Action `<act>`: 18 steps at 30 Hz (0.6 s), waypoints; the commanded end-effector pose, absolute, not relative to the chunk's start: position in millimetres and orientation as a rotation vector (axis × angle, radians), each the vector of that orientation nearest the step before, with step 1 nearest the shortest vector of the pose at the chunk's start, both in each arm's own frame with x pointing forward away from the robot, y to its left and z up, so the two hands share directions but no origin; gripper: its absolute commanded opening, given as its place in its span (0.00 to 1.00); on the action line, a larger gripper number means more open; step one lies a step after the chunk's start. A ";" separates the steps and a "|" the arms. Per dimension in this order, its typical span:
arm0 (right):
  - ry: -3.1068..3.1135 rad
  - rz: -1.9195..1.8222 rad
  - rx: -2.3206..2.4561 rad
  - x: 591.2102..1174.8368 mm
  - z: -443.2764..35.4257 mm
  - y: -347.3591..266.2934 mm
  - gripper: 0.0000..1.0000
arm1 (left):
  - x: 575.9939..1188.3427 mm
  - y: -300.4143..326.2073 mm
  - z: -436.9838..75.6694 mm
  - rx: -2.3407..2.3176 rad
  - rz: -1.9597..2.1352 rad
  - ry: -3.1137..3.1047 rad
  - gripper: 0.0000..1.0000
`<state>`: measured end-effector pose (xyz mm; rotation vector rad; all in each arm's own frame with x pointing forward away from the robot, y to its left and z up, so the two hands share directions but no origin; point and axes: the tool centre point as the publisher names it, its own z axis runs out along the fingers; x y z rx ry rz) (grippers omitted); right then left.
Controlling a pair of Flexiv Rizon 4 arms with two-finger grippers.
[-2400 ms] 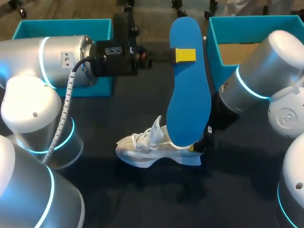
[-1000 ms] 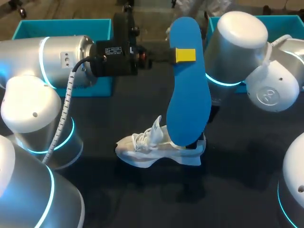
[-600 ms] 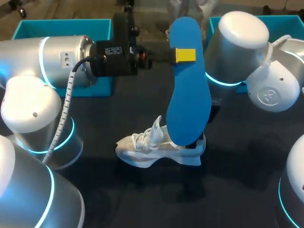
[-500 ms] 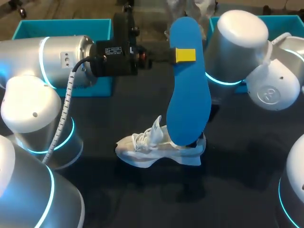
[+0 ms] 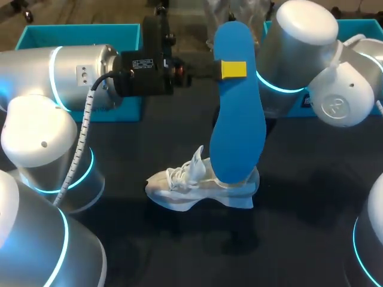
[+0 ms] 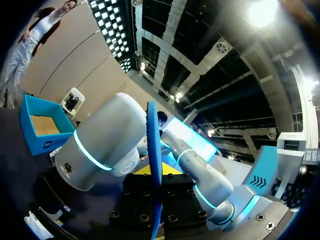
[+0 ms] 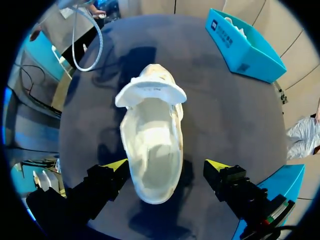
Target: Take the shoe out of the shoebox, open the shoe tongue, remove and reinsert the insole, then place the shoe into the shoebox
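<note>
My left gripper [image 5: 233, 70] holds the blue insole [image 5: 238, 125] upright, high over the table; only one yellow tip shows on the insole's face. In the left wrist view the insole [image 6: 153, 150] runs edge-on between the fingers of the left gripper [image 6: 152, 172], which is shut on it. The white shoe [image 5: 197, 185] lies on the dark table below, partly behind the insole. From the right wrist view, the right gripper [image 7: 166, 167] hangs open above the shoe [image 7: 150, 135], its yellow tips standing either side of one end, apart from it. In the head view that gripper is hidden.
A teal shoebox [image 5: 78, 36] stands at the back left and another [image 5: 281, 54] at the back right behind my right arm [image 5: 299, 54]. The farther box [image 7: 245, 45] lies ahead of the right gripper, past the shoe. Bare dark table [image 5: 299, 209] surrounds the shoe.
My right arm has drawn up and back from the shoe's heel, and its dark finger no longer shows there. The left arm and insole have not moved.
</note>
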<state>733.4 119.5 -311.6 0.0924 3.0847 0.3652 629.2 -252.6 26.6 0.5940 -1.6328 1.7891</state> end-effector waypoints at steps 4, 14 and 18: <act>3.095 0.327 0.059 742.7 -339.7 133.8 1.00 | 628.1 -253.3 25.0 0.595 1.795 -1.628 0.00; 3.111 0.271 0.045 751.2 -365.3 141.8 1.00 | 628.1 -253.3 25.0 0.595 1.795 -1.628 0.00; 3.115 0.264 0.038 752.4 -370.6 144.4 1.00 | 628.1 -253.3 25.0 0.595 1.795 -1.628 0.00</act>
